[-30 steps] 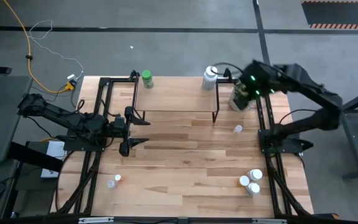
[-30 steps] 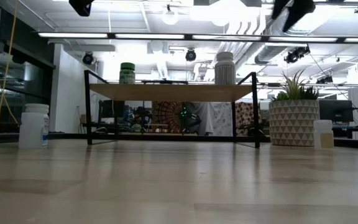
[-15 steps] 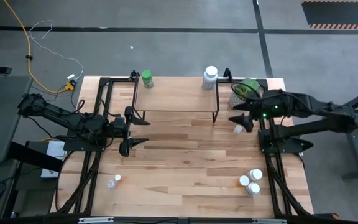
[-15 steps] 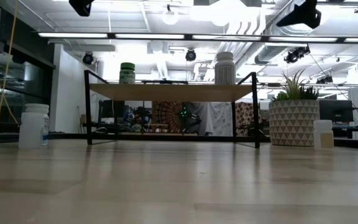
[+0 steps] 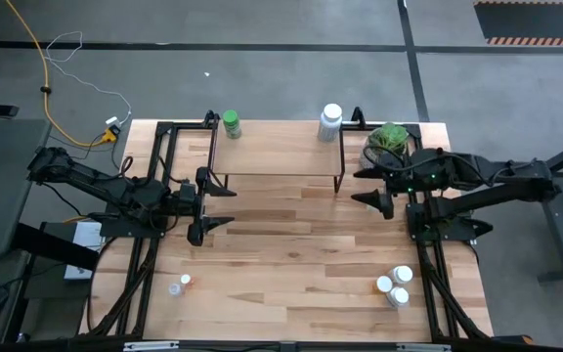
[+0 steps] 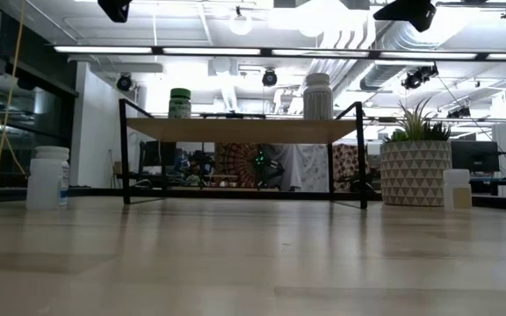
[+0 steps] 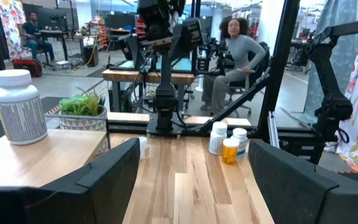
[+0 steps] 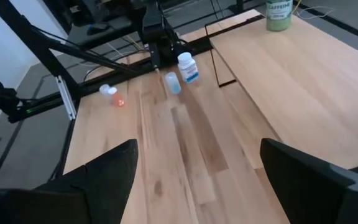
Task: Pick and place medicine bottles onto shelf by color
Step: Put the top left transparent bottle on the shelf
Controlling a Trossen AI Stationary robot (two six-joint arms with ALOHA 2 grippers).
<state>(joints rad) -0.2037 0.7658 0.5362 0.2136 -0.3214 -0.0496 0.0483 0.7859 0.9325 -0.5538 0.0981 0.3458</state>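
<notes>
The shelf (image 5: 275, 156) stands at the table's far middle on thin black legs. A green-capped bottle (image 5: 231, 123) stands on its left end and a white bottle (image 5: 331, 121) on its right end. A small white bottle (image 6: 456, 189) stands on the table beside the plant. Three bottles (image 5: 396, 286) are clustered near the table's right corner, and two (image 5: 179, 286), one orange with a white cap, near the left. My right gripper (image 5: 371, 187) hangs open, high above the table, right of the shelf and pointing left. My left gripper (image 5: 219, 207) waits open, left of the shelf.
A potted green plant (image 5: 389, 139) stands at the far right beside the shelf. A larger white bottle (image 6: 47, 178) stands on the table left of the shelf. Black frame rails (image 5: 145, 244) run along both table sides. Bare wood (image 5: 291, 264) lies in front of the shelf.
My right arm has swung back from the shelf's far right corner and the plant toward the near edge. Its gripper now points toward the table's left, right of the shelf. It has stayed open. The bottles and the shelf have not moved.
</notes>
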